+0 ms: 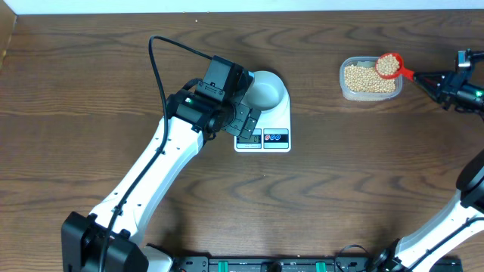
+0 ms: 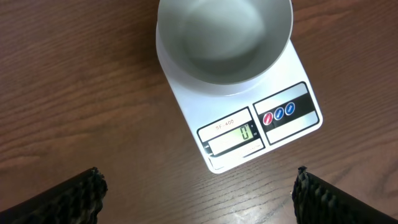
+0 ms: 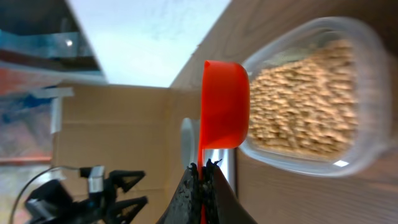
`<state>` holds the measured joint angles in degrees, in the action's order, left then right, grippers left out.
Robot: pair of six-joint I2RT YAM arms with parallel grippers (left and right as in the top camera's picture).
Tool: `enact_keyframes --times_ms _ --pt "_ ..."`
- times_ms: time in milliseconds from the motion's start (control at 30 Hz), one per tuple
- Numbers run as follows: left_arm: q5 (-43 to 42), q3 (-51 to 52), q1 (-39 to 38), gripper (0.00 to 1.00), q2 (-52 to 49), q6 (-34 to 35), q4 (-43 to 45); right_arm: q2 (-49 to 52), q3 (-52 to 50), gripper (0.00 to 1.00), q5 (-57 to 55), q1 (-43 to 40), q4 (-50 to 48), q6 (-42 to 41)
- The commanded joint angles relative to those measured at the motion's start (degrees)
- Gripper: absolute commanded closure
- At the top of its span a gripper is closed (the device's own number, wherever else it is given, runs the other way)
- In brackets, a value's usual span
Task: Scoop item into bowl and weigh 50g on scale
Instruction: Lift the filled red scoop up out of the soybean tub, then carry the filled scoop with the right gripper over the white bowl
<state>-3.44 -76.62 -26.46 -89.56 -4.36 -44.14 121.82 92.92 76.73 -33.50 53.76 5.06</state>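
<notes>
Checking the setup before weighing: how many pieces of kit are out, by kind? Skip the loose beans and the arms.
scale: 1
bowl: 1
clear tub: 1
red scoop: 1
Total: 4

Bowl (image 1: 267,92) sits on scale (image 1: 277,121); red scoop (image 1: 405,72), seemingly full of beans (image 1: 388,66), over tub (image 1: 342,80).

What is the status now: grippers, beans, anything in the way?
Left gripper open, above scale; bowl on it empty. Right gripper shut on red scoop, beans in it, over tub. Left gripper may block bowl.
</notes>
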Motion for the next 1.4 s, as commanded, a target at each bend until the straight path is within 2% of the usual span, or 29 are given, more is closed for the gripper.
enact_keyframes --times_ms 0,767,1167,1367 --pt "0.7 -0.2 0.0 0.02 1.2 -0.3 -0.2 0.3 -0.2 0.99 6.9 1.6 0.1 1.4" --pt "0.7 -0.2 0.0 0.02 1.2 -0.3 -0.2 0.3 1.0 0.98 8.3 21.7 -0.6 0.9" --pt "0.7 -0.2 0.0 0.02 1.2 -0.3 -0.2 0.3 7.3 0.99 -3.9 32.0 -0.6 -3.6" --pt "0.7 -0.2 0.0 0.02 1.2 -0.3 -0.2 0.3 10.2 0.99 -14.4 36.6 -0.3 -5.2"
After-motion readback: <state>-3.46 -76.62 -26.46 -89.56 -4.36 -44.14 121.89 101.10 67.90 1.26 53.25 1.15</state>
